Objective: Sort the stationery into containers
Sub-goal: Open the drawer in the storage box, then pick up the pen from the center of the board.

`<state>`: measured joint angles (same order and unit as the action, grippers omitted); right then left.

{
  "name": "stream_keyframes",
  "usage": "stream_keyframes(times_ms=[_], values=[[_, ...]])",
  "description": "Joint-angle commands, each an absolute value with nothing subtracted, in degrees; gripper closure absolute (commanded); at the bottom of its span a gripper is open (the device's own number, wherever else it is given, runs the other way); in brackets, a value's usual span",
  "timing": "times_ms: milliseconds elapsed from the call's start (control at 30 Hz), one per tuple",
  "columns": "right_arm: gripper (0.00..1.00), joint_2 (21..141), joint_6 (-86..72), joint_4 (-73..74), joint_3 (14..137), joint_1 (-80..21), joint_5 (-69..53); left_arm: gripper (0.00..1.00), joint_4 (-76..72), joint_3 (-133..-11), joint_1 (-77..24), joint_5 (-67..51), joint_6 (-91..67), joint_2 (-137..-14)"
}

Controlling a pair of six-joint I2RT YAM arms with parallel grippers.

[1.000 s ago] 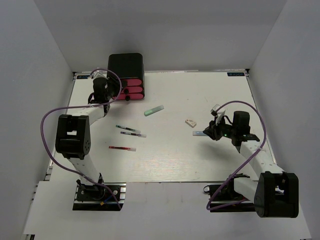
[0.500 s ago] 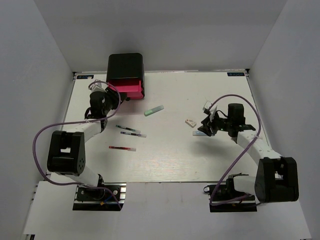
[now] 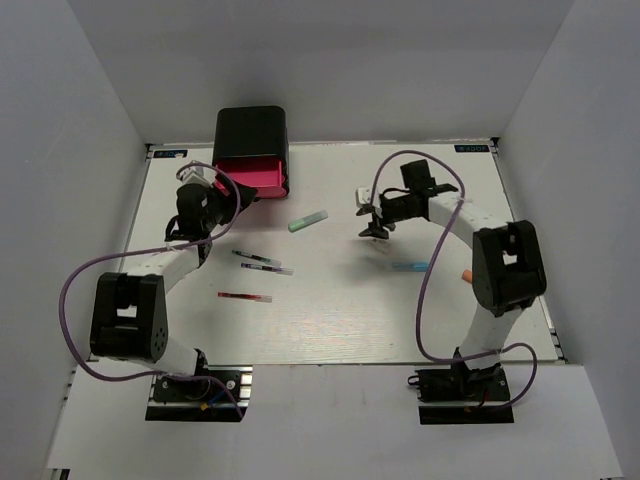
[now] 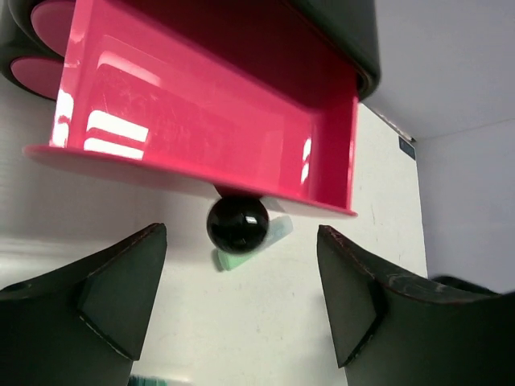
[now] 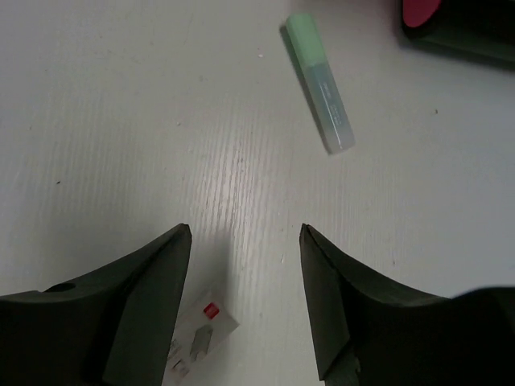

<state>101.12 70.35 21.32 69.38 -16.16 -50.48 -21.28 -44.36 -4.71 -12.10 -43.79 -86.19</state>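
Observation:
The black cabinet (image 3: 252,130) stands at the far left with its top pink drawer (image 3: 250,173) (image 4: 209,137) pulled out and empty. My left gripper (image 3: 213,203) (image 4: 241,293) hangs open just in front of the drawer's black knob (image 4: 237,223), not touching it. Behind the knob lies the mint-green bar (image 3: 308,221) (image 4: 278,236) (image 5: 319,82). My right gripper (image 3: 372,218) (image 5: 245,233) is open above the table. The white eraser (image 5: 199,336) lies beside its left finger. On the table lie a light-blue bar (image 3: 410,266), two dark pens (image 3: 262,262) and a red pen (image 3: 244,297).
Two shut drawer fronts (image 4: 39,48) show under the open one. A small orange piece (image 3: 466,275) lies near the right arm's elbow. White walls enclose the table on three sides. A corner of the cabinet (image 5: 471,32) shows in the right wrist view.
The top drawer was pulled out and my left gripper then opened off its knob. My right arm swung left and away from the light-blue bar, opening over the eraser.

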Motion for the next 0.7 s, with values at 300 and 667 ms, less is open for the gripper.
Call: stream_keyframes(times_ms=[300,667], values=[[0.34,121.36,66.81,18.39,93.16,-25.66,-42.55,0.13,-14.69,-36.21,-4.57,-11.87,-41.57,-70.23],[0.36,136.04,68.90,23.81,109.77,-29.53,-39.81,0.13,-3.54,-26.21,-4.57,-10.72,-43.42,-53.82]])
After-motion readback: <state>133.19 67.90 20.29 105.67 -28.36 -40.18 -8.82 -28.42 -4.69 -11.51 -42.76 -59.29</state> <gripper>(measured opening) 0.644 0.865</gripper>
